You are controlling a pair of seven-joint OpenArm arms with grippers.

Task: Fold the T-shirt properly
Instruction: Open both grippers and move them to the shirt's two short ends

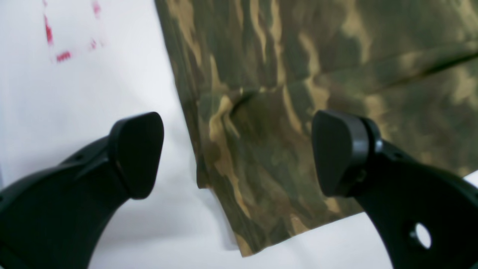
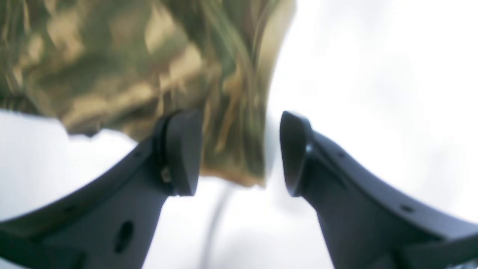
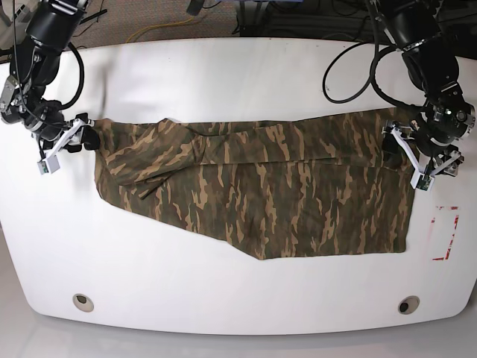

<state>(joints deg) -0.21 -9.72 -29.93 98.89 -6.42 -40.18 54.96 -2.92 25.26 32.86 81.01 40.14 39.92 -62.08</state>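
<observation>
T-shirt: I see it spread lengthwise across the white table.
Left gripper: released, jaws wide over its edge.
Right gripper: parted around a cloth edge, nothing pinched.

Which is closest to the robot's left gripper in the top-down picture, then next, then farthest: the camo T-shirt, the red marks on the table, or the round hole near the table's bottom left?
From the left gripper:
1. T-shirt, right beside it, its edge at the gripper.
2. Red marks, just below it near the table's right edge.
3. Round hole, far across at the bottom left.
</observation>
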